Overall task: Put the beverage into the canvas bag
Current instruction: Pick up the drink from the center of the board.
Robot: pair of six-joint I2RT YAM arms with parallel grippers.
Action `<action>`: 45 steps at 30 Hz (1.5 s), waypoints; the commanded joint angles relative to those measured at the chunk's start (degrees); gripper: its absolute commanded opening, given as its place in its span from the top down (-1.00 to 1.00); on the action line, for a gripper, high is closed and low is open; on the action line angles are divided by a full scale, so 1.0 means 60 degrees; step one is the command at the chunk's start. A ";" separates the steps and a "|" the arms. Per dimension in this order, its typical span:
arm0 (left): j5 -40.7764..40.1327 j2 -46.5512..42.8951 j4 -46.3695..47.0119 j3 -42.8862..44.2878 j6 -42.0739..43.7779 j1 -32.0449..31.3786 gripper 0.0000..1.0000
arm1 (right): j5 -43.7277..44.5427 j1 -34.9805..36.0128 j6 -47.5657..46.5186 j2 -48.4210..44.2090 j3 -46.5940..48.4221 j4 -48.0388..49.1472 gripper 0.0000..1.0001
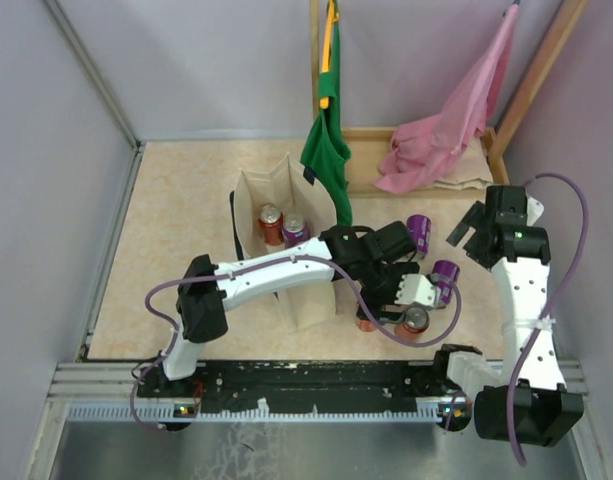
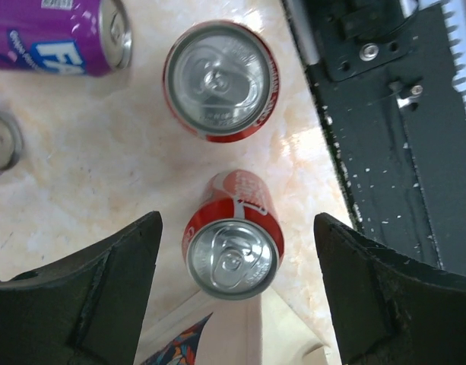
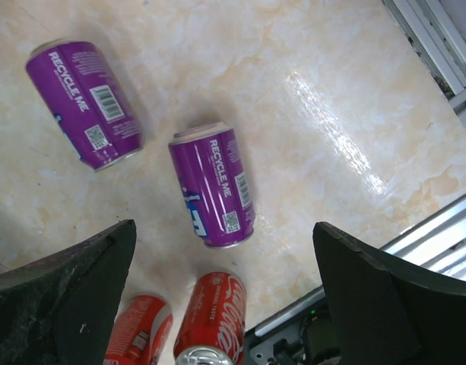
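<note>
L pincer [image 2: 236,226] wide astride red can [image 2: 233,258]; R pincer [image 3: 225,228] wide; bagged cans [image 1: 271,220] top-view only

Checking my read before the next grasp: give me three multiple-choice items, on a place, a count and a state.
1. How many cans show inside the canvas bag? A none; B four; C two.
2. Where is the upright red can nearest the left gripper? A in that bag; B on the table, between its open jaws; C on the rail.
3. The right gripper is: A open, empty; B shut on a can; C shut, empty.
C: one red top and one purple top in the top view. B: the left wrist view shows it between the jaws. A: jaws wide apart, gripping nothing.
</note>
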 commanded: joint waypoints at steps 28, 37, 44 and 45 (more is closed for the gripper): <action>-0.2189 0.0623 -0.0005 -0.0818 -0.0774 -0.0174 -0.59 | -0.0959 -0.0591 -0.0837 -0.0267 -0.0191 0.0698 -0.98; -0.2296 0.0055 0.0091 -0.0559 -0.0912 -0.0169 1.00 | -0.1034 -0.0595 -0.0832 -0.0270 -0.0153 0.0687 -0.99; -0.2804 -0.0666 -0.0163 0.0912 -0.1004 -0.0081 1.00 | -0.1071 -0.0585 -0.0817 -0.0298 -0.0245 0.0675 -0.98; -0.2870 -0.0790 -0.0045 0.1153 -0.1026 -0.0044 1.00 | -0.1072 -0.0582 -0.0817 -0.0298 -0.0283 0.0687 -0.98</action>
